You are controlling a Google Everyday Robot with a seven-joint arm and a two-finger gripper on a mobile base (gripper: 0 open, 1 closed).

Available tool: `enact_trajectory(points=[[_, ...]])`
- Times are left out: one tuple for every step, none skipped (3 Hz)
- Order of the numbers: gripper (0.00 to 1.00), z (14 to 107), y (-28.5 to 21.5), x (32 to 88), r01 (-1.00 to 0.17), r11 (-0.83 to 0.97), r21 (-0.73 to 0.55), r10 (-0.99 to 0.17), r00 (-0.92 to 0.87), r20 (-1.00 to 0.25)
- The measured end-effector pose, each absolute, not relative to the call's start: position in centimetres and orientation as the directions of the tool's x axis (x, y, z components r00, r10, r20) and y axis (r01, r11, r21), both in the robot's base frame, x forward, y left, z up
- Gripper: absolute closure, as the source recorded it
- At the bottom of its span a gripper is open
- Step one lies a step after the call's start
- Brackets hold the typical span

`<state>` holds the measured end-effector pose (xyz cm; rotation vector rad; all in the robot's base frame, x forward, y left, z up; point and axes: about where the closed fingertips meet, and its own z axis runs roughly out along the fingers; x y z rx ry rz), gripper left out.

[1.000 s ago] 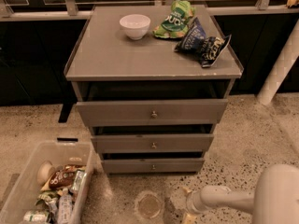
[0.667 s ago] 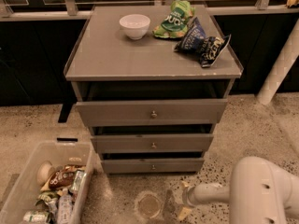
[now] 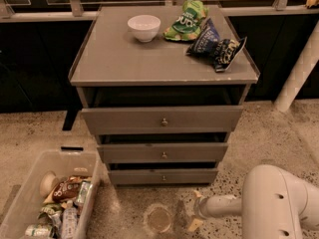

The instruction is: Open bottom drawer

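Observation:
The bottom drawer (image 3: 162,177) is the lowest and slimmest of three grey drawer fronts on a grey cabinet, with a small round metal knob (image 3: 163,178) at its centre. Its front sits almost flush, with a dark gap above it. My white arm (image 3: 269,203) comes in from the lower right. My gripper (image 3: 195,218) is low over the floor, below and to the right of the bottom drawer's knob, apart from it.
A white bowl (image 3: 144,27), a green chip bag (image 3: 187,20) and a dark blue chip bag (image 3: 217,45) lie on the cabinet top (image 3: 119,59). A clear bin (image 3: 20,193) of cans and snacks stands at the lower left. A white post (image 3: 299,71) stands on the right.
My arm has swung left and forward, so more of its white body fills the lower right. The gripper has stayed low near the floor in front of the cabinet. The drawers have not moved.

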<state>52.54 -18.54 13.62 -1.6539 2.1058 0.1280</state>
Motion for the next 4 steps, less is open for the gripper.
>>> enact_trajectory(points=[[0.00, 14.9, -18.9, 53.1, -0.924, 0.272, -0.270, -0.897, -0.142, -0.418], [0.00, 18.4, -19.7, 55.6, -0.876, 0.254, -0.411, -0.905, -0.065, -0.420], [0.00, 18.9, -19.4, 56.4, -0.858, 0.265, -0.441, -0.900, -0.056, -0.432], [0.00, 18.8, -19.4, 56.4, -0.859, 0.265, -0.439, -0.900, -0.057, -0.432]])
